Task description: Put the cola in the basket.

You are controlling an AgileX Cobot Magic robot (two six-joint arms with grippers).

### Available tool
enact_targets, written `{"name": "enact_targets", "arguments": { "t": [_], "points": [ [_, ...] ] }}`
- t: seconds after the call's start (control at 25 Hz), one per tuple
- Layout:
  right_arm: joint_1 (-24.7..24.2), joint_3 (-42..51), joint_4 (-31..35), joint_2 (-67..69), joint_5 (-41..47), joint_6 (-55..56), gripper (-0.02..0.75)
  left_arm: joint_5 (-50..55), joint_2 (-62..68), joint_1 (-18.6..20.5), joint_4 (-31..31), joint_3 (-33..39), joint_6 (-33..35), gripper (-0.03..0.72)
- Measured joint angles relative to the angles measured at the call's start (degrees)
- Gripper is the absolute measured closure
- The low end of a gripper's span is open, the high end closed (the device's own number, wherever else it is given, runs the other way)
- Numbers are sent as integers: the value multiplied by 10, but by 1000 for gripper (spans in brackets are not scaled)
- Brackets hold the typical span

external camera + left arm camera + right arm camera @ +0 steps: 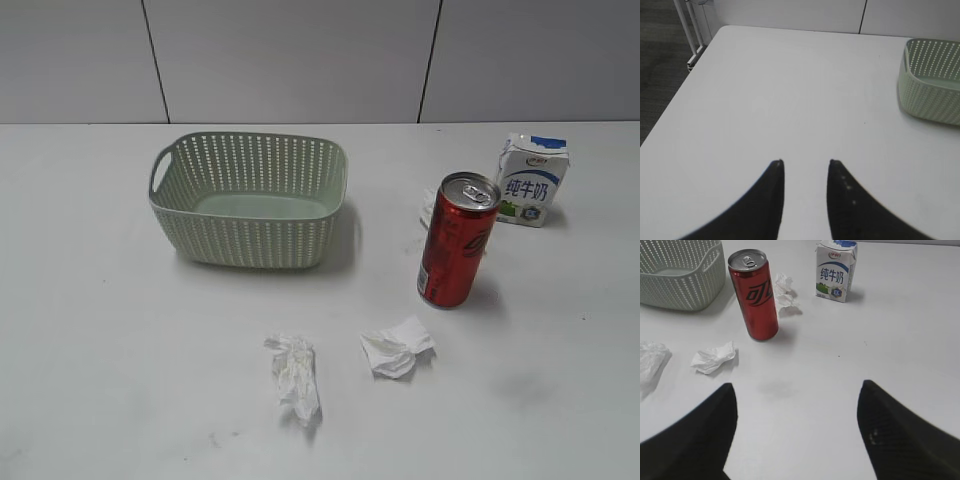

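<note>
On the table (pixel 90 380): one white top, bearing everything listed below.
Basket (pixel 250 200): one, pale green, perforated walls, standing left of centre; nothing shows inside it.
Cola (pixel 456 240): one red can, upright on the table right of the basket and apart from it; dark lettering down its side, not readable.
Milk carton (pixel 533 179): one, white and blue, behind and right of the cola; printed 纯牛奶.
Tissues: three crumpled wads; two in front (pixel 295 375) (pixel 397 347), and the right wrist view shows a third (pixel 783 291) just behind the can.
Right gripper (pixel 797 390): jaws spread wide, holding nothing, short of the cola.
Left gripper (pixel 805 162): narrow gap, holding nothing, over bare table left of the basket.
Exterior view: neither gripper appears.
</note>
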Motion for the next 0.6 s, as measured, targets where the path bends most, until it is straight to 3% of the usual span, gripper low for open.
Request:
{"name": "enact_targets", "arguments": {
  "t": [0.24,0.44,0.6],
  "points": [
    [0,0,2,0,0,0,176,0,0,0,1,0,1,457],
    [0,0,2,0,0,0,176,-4,0,0,65,0,13,457],
    [0,0,2,0,0,0,176,-5,0,0,72,0,13,457]
  ]
}}
